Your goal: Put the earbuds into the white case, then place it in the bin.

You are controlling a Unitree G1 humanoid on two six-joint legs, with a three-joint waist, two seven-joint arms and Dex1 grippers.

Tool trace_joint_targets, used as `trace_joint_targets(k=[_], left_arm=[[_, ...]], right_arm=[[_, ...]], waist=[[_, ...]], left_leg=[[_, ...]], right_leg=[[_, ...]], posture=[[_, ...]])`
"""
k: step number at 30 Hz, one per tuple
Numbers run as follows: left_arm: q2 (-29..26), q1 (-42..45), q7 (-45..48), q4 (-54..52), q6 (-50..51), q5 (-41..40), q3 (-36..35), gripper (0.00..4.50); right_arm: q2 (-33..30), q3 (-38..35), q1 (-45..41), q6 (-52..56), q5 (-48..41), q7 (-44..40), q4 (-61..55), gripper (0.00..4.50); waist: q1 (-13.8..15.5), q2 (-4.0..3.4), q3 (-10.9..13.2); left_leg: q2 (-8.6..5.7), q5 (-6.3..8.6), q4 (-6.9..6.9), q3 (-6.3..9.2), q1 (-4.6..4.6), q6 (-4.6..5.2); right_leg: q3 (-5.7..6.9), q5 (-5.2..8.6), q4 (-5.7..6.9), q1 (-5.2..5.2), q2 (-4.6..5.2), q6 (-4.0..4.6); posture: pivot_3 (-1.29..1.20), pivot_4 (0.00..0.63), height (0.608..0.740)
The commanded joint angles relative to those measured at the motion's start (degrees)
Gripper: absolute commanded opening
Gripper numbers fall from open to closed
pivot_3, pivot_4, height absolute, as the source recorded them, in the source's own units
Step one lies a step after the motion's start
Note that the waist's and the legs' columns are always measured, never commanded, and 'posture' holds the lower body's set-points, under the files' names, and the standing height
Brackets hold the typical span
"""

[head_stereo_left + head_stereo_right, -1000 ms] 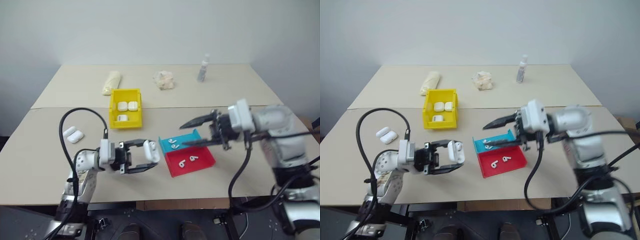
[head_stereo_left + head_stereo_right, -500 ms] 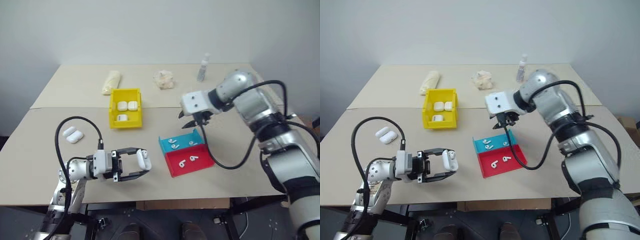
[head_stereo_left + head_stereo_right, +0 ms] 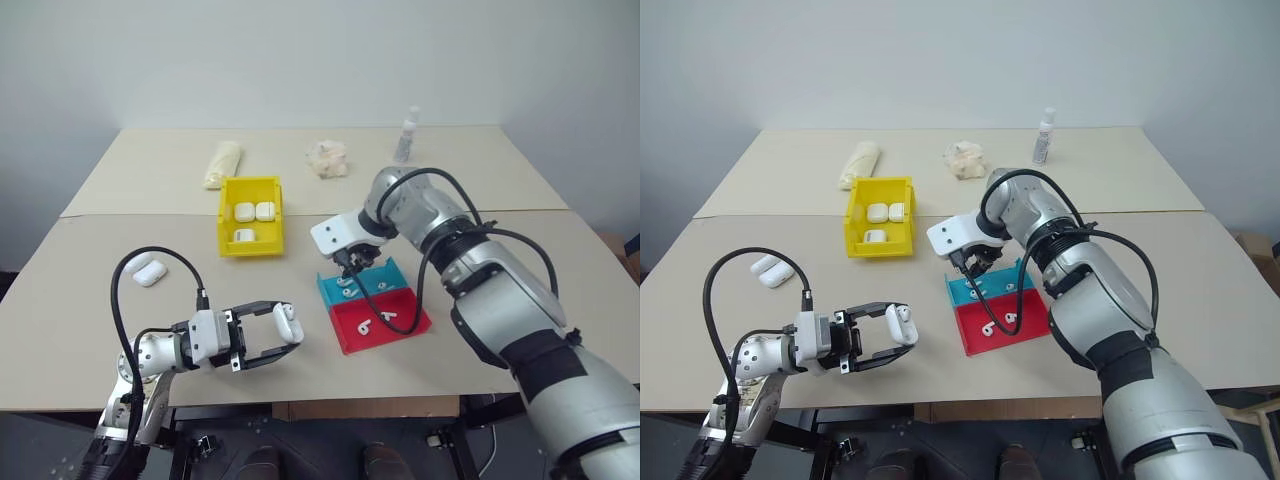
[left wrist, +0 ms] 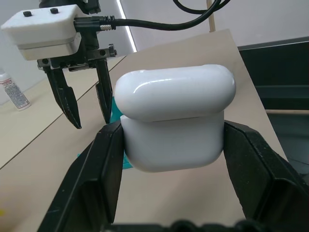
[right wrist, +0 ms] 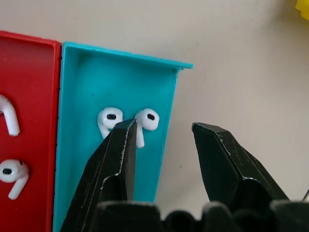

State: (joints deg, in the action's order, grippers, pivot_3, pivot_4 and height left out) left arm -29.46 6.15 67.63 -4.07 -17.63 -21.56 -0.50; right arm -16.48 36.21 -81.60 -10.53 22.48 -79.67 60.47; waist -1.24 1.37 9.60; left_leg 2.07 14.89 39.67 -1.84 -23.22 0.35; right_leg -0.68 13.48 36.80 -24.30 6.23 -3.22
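2 loose glossy white cases [image 3: 148,269] lie at table's left edge. L gripper [image 3: 268,333], near front edge, is clamped on a small glossy white rounded earbud case [image 4: 176,116], lid open. Small bright yellow plastic bin [image 3: 251,241] behind it holds 3 cases. R gripper [image 5: 161,150], fingers apart, points down over blue half of shallow blue-and-red tray [image 5: 82,72], above 2 tiny white stemmed earbuds [image 5: 128,121]; 2 more in red half.

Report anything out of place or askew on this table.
Nothing is spilled or damaged. The white case clamped in the left gripper is open, and earbuds remain in the tray. Two spare cases lie loose, outside the bin.
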Motion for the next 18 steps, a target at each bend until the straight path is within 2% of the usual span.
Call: trace_joint_targets(k=[1, 18], left_arm=[[-0.46, -0.78, -1.47, -2.49, -1.63, 0.34, -0.25, 2.8], [-1.13, -1.92, -4.49, -3.8, -1.56, 0.72, -0.19, 2.8]], right_arm=[[0.63, -0.34, -0.8, -1.84, 1.72, 1.67, 2.07, 2.24], [2.35, -0.9, 0.98, -3.98, 4.4, 4.07, 5.6, 2.24]], waist=[[-0.04, -0.01, 0.0], [-1.02, -0.02, 0.01]], left_leg=[[0.0, 0.0, 0.0, 0.0, 0.0, 0.0], [0.0, -0.01, -0.04, 0.01, 0.0, -0.01]], right_leg=[[0.0, 0.0, 0.0, 0.0, 0.0, 0.0], [0.0, 0.0, 0.22, 0.0, 0.0, 0.0]], posture=[[0.0, 0.15, 0.74], [0.0, 0.15, 0.74]])
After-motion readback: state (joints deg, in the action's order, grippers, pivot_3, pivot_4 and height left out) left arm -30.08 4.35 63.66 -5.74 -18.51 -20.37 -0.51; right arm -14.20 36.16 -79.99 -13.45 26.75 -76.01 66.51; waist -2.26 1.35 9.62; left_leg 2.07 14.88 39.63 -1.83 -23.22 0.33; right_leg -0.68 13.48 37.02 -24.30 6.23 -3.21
